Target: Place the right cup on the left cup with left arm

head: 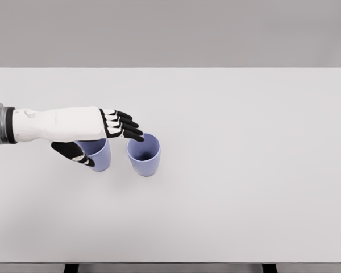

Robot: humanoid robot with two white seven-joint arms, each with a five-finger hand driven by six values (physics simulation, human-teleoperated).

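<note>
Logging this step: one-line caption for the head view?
Left hand hovers open over the left blue cup, fingers reaching toward the right blue cup on the white table.

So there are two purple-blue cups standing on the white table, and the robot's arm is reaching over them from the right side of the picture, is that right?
Not quite. In the head view the arm comes in from the left side, its left hand over the left cup. Both cups, including the right cup, do stand upright on the white table.

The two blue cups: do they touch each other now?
Apart. In the head view a strip of white table shows plainly between the left cup and the right cup.
</note>
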